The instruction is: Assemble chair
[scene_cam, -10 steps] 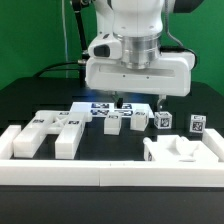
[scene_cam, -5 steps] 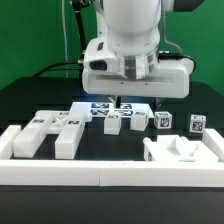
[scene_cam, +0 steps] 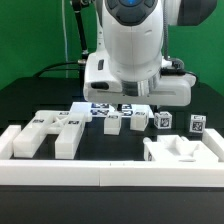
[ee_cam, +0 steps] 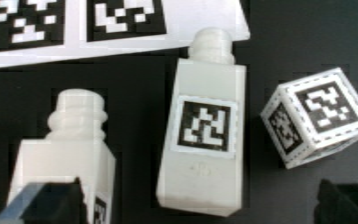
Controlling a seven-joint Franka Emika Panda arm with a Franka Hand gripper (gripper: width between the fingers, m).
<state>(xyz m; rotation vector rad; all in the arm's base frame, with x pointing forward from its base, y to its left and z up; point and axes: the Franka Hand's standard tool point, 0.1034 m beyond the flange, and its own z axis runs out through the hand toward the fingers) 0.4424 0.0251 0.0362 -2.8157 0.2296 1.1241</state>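
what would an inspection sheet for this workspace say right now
surface: black table, white border rails along the front
job's things: white chair parts lying apart, among them a pegged leg, tagged cube and wide flat piece
clutter: nothing seen; only the marker board
end effector: open, hovers over the pegged leg
cables: dark cable behind the arm
surroundings: green backdrop

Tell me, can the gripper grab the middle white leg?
Probably yes: the gripper hangs open right above that leg and nothing covers it. A second leg and a small cube lie close on either side, so it could bump them.
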